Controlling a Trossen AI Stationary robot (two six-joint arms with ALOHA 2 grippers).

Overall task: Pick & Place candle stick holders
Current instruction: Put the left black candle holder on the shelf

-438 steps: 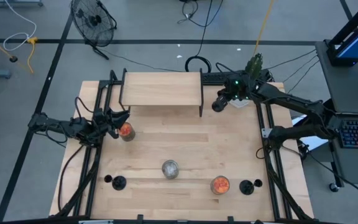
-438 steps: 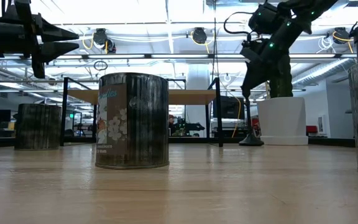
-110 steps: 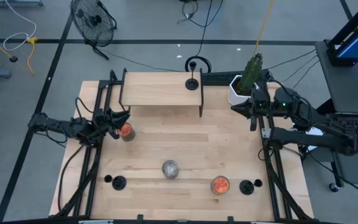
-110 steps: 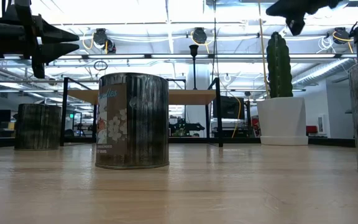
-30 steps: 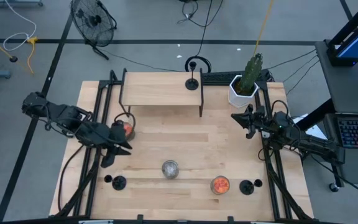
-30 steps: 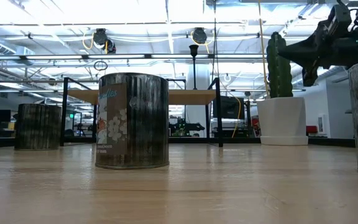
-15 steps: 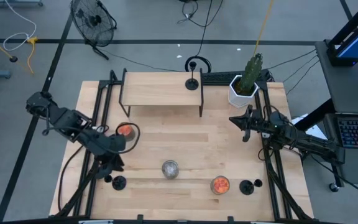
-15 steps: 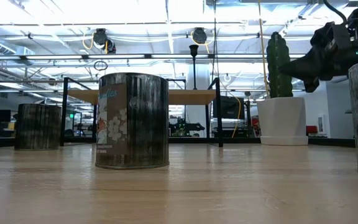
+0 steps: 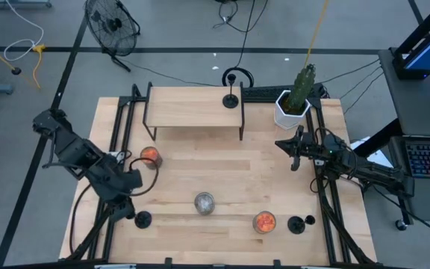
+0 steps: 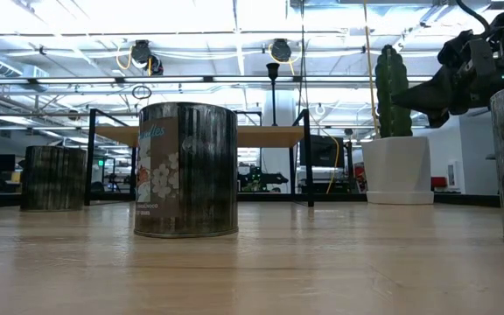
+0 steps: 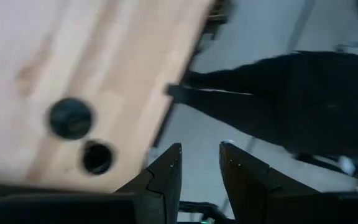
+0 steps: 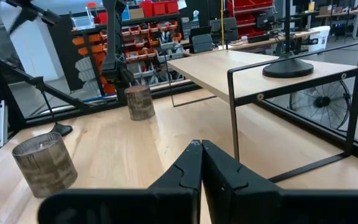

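Three black candle stick holders show. One stands on its disc base on the wooden shelf (image 9: 192, 108), at the shelf's right end (image 9: 231, 101) (image 12: 288, 65). One stands near the table's front left corner (image 9: 142, 219) (image 11: 71, 118), and one near the front right (image 9: 297, 224). My left gripper (image 9: 125, 203) (image 11: 199, 152) hangs over the table's left edge, just beyond the front-left holder. It tips downward, is open by a narrow gap and holds nothing. My right gripper (image 9: 293, 146) (image 12: 201, 149) is shut and level at the table's right side, pointing across the table.
Two orange-filled jars (image 9: 149, 156) (image 9: 264, 221) and a silver can (image 9: 204, 202) (image 10: 186, 171) stand on the table. A potted cactus (image 9: 293, 104) is at the far right corner. A small dark round spot (image 11: 97, 157) lies beside the front-left holder. Black frame rails run along both table sides.
My left gripper has swung from beside the orange jar at the left toward the table's near edge and slightly leftward, to above the front-left holder. It has rolled about its own axis on the way. Its finger gap looks unchanged.
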